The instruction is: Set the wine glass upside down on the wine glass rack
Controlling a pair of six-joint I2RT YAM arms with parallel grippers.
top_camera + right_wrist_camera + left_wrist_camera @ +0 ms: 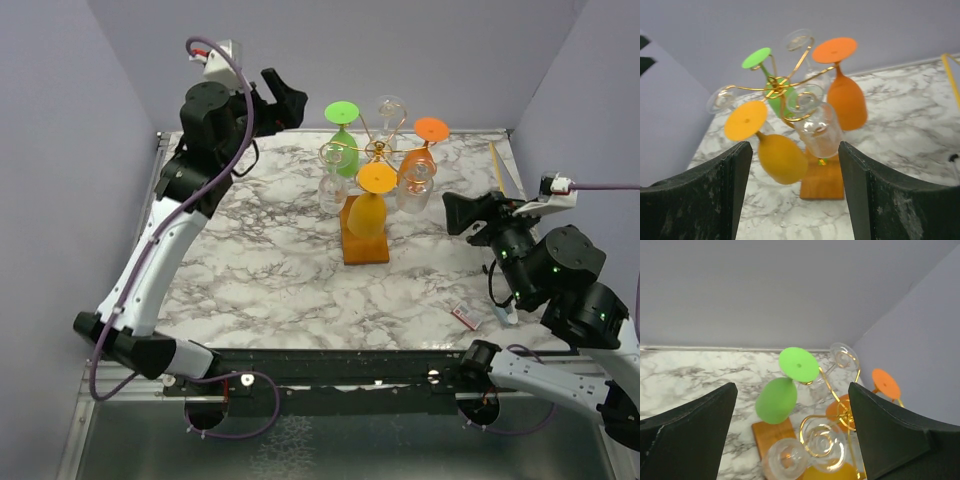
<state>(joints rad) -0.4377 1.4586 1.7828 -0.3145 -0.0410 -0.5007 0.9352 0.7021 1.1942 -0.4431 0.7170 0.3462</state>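
The wine glass rack (378,150) is a gold wire stand on a brown wooden base (365,248) at the table's back middle. Several wine glasses hang on it upside down: a green one (343,135), an orange one (425,152), a yellow one (370,208), and clear ones (333,182) (413,186). My left gripper (285,100) is open and empty, raised to the left of the rack; its view shows the green glass (776,399) and a clear glass (826,445). My right gripper (462,212) is open and empty to the right of the rack; its view shows the yellow glass (781,157) and a clear one (820,129).
A thin yellow stick (497,165) lies at the back right of the marble table (270,270). A small red and white packet (465,317) and a pen-like item (504,314) lie near the front right. Grey walls close the back and sides.
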